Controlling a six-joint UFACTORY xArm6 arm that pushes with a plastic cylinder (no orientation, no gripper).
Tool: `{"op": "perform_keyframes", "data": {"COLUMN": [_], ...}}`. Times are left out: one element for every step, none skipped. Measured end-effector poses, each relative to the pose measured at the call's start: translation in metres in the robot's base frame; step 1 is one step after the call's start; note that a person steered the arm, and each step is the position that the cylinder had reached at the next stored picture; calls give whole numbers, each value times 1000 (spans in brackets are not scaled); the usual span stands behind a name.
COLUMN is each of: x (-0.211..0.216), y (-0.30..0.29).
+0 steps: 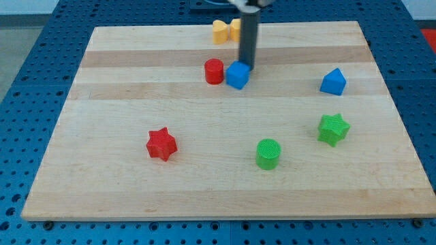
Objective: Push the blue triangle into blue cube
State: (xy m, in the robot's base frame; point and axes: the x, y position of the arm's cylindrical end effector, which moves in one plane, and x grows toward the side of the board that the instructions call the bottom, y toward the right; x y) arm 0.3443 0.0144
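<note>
The blue cube [237, 75] sits near the top middle of the wooden board [136, 184], right beside a red cylinder [214, 71] on its left. The blue triangle [333, 82] lies apart at the view's right, well clear of the cube. My tip [246, 66] is the lower end of the dark rod; it stands at the cube's upper right edge, touching or nearly touching it, far to the left of the blue triangle.
Two yellow blocks [219, 31] sit at the board's top edge behind the rod. A green star [333, 128] and a green cylinder [268, 154] lie at lower right. A red star [161, 143] lies at lower left.
</note>
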Motion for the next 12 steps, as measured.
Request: {"op": "perform_keyframes", "data": {"x": [33, 17, 0, -7, -4, 18, 41, 48, 47, 47, 69, 84], "y": [-27, -11, 53, 132, 211, 221, 161, 85, 83, 138, 139, 115]}}
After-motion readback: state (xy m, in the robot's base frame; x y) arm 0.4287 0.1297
